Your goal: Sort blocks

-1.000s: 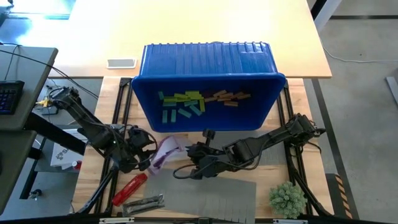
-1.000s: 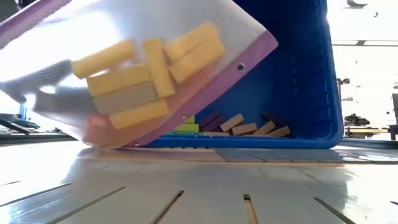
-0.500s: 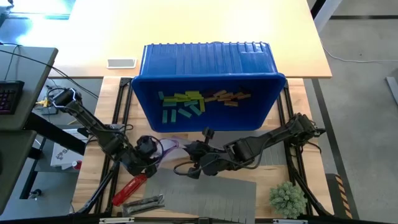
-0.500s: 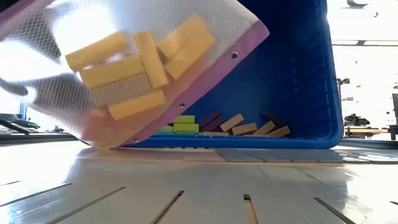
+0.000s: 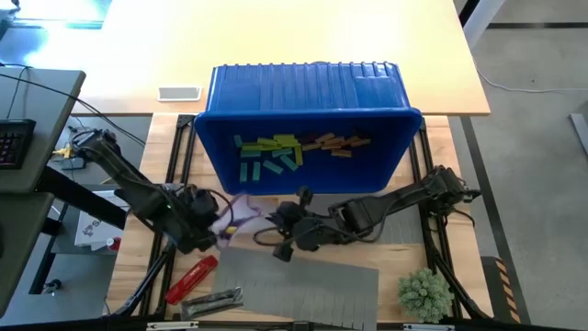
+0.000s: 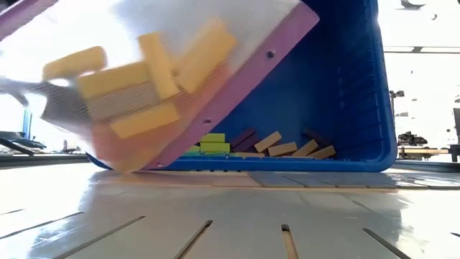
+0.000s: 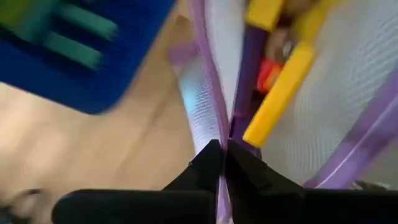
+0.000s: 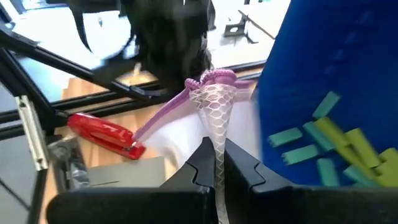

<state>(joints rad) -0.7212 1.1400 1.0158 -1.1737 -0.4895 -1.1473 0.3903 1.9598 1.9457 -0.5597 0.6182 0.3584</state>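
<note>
A white mesh pouch (image 5: 237, 211) with purple trim hangs between my two grippers, just in front of the blue bin (image 5: 308, 110). In the low view the pouch (image 6: 180, 72) is tilted, with several yellow blocks (image 6: 136, 79) lying inside it. My left gripper (image 5: 213, 223) is shut on the pouch from the left. My right gripper (image 5: 276, 221) is shut on it from the right. More blocks (image 5: 276, 152) in yellow-green, teal and tan lie on the bin's floor. My left gripper pinches the pouch's purple-trimmed edge (image 7: 219, 127) between its two fingers. The yellow blocks (image 7: 280, 93) lie in the mesh just beyond the fingertips. The pouch is lifted clear of the table. My right gripper pinches a bunched fold of the white mesh (image 8: 216, 121) between its two fingers, below the gathered purple trim (image 8: 214, 78). The mesh narrows down into the fingers. The pouch hangs clear of the table.
A red cylindrical tool (image 5: 191, 278) and a small metal piece (image 5: 213, 301) lie near the front left edge. A grey mat (image 5: 303, 290) covers the front middle, and a green tuft (image 5: 424, 292) sits at the front right.
The pouch still hangs spread out between the arms, but is now tilted more. Its far corner has risen, and the yellow blocks inside have moved left with the pouch. My left gripper has dipped toward the near edge and come back; my right gripper has gone a little toward the bin.
</note>
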